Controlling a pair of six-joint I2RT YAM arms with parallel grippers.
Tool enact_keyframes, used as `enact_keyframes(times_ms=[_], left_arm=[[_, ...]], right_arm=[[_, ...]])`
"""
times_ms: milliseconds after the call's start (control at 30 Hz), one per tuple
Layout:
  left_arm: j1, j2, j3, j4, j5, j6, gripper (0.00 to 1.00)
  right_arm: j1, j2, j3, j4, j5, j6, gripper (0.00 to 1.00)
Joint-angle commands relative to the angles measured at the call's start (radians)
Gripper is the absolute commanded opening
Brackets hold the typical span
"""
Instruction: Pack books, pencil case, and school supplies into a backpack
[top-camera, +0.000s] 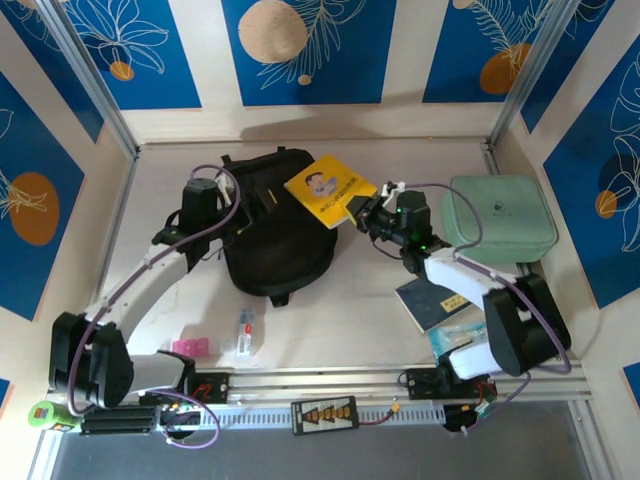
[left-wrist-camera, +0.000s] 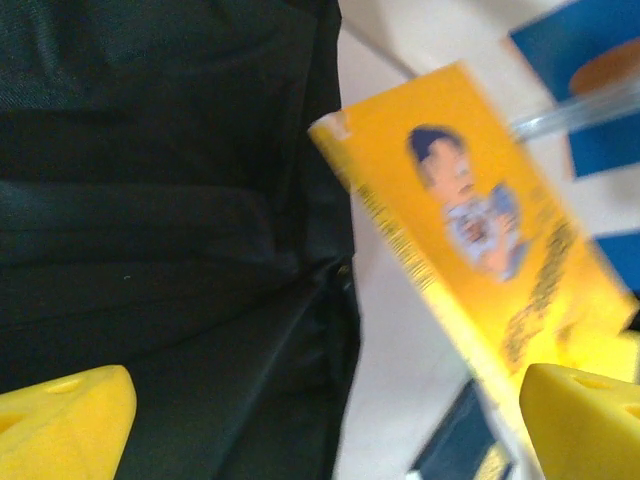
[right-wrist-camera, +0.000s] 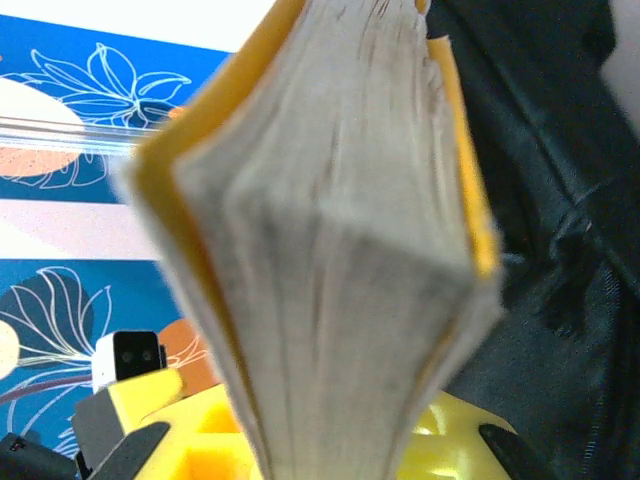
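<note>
The book (top-camera: 330, 190) in my right pincer (top-camera: 362, 212) hangs over the right edge of the backpack (top-camera: 270, 235); the case (top-camera: 500, 220) lies right of it, another book (top-camera: 425, 303) nearer.

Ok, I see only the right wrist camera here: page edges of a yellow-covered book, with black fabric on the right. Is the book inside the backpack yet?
Observer: Not yet. From above, the yellow book is tilted in the right hand, over the upper right edge of the backpack.
Operator: And the left hand, does it hold the bag?
Observer: No. The left hand is at the backpack's left side, and its fingers are spread wide with nothing gripped.
Operator: Is another book waiting somewhere?
Observer: Yes, a dark blue book lies flat on the table, beside the right arm.
</note>
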Motion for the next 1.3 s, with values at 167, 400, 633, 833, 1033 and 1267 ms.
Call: enact_keyframes(times_ms=[167,400,633,833,1033,1267], left_arm=[[-0.071,-0.059,0.060,-0.361,-0.025,0.577,1.00],[-0.240,0.056,0.157,-0.469,-0.104,0.765,1.00],[-0.334,0.290,0.307,-0.564,-0.233,0.794,0.86],[-0.394,0.442,0.424,-0.630,-0.255,0.799,0.71],[-0.424,0.532,0.488,-0.682,-0.249,0.812,0.58],[-0.438,0.585,0.514,-0.728,-0.224,0.822,0.47]], right_arm=[[-0.090,-0.189,0.025,-0.266,0.019,-0.247,0.09],[-0.131,-0.234,0.012,-0.314,0.019,-0.257,0.09],[-0.163,-0.272,-0.017,-0.335,0.016,-0.248,0.09],[-0.182,-0.293,-0.045,-0.334,0.012,-0.231,0.09],[-0.196,-0.307,-0.063,-0.327,-0.001,-0.227,0.09],[-0.202,-0.314,-0.069,-0.326,0.002,-0.230,0.09]])
